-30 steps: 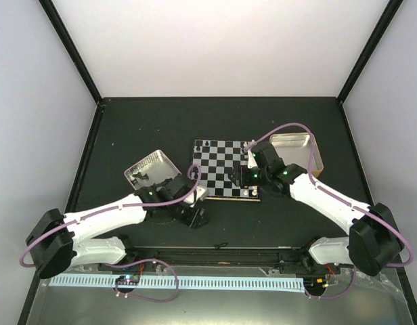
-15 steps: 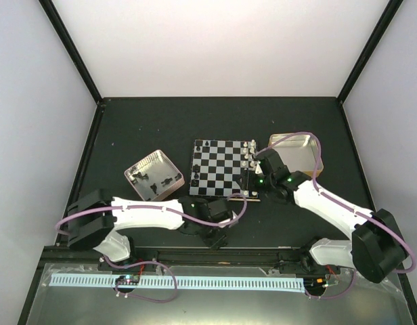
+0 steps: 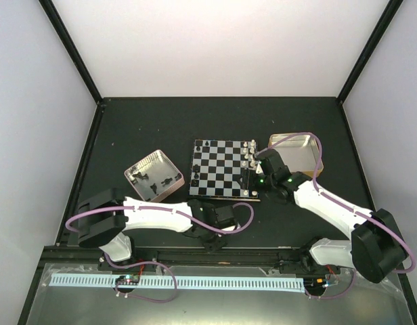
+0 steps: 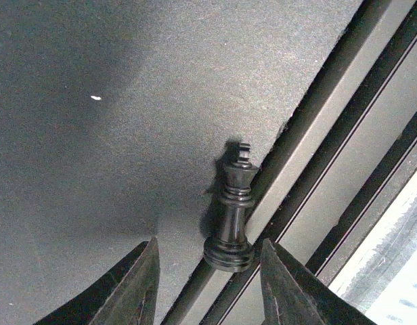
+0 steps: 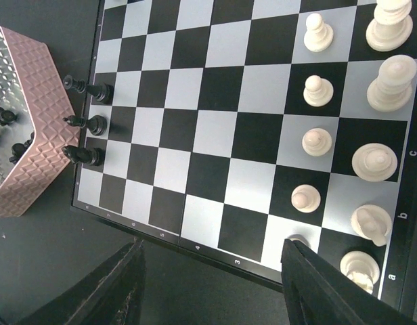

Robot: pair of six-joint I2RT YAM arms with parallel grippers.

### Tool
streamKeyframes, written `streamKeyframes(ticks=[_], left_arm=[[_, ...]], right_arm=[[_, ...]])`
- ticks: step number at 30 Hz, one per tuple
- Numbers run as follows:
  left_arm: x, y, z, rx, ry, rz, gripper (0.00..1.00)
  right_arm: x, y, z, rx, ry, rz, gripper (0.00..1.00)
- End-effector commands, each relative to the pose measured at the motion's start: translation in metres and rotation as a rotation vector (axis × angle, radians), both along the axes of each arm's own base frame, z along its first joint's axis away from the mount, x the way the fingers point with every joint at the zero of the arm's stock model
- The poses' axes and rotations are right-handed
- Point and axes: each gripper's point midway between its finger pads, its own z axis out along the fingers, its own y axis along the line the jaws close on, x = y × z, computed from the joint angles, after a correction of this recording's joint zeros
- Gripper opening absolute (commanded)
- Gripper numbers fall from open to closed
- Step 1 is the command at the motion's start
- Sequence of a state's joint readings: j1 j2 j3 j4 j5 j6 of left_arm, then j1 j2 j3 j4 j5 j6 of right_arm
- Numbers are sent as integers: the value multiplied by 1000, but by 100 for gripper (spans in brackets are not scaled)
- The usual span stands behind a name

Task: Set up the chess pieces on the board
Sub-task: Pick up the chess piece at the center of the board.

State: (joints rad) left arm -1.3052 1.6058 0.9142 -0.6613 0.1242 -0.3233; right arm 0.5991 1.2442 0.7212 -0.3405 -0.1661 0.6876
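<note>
1. My left arm has swung away from the pink tin (image 3: 153,176) and the board (image 3: 222,169) to the bench's near edge. My left tool (image 4: 208,250) now sits low there.
2. Just ahead of it, between the fingers (image 4: 144,277), is a black king (image 4: 234,210), right against the rail bordering the dark mat. It lies on its side.
3. The jaws have been narrowing but are not on the king; a gap shows either side, so nothing is held.
4. My right tool (image 5: 208,271) has drawn back to the board's near-right corner and hangs wide apart, empty, with the white pieces (image 5: 317,91) off to its right.
5. To its left, three black pieces (image 5: 90,124) stand at the board's far edge, with more in the tin beyond.
6. I judge this a retrieval: the stray king must be gripped and carried back before the black rank can fill.
</note>
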Motion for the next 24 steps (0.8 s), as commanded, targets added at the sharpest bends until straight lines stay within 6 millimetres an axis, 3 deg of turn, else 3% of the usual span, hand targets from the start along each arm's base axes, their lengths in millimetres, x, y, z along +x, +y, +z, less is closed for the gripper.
streamKeyframes(ticks=[1,16,24], left_arm=[[-6,-8,5,-10,15,-67,43],[-4,-5,-12,105,-27,-141,29],[-1,0,-14,107,-52,-149,10]], right_arm=[[5,-1,2,13,-17,-16,55],[12,-4,9,8,-31,-30,55],[15,-4,12,28,-28,-38,55]])
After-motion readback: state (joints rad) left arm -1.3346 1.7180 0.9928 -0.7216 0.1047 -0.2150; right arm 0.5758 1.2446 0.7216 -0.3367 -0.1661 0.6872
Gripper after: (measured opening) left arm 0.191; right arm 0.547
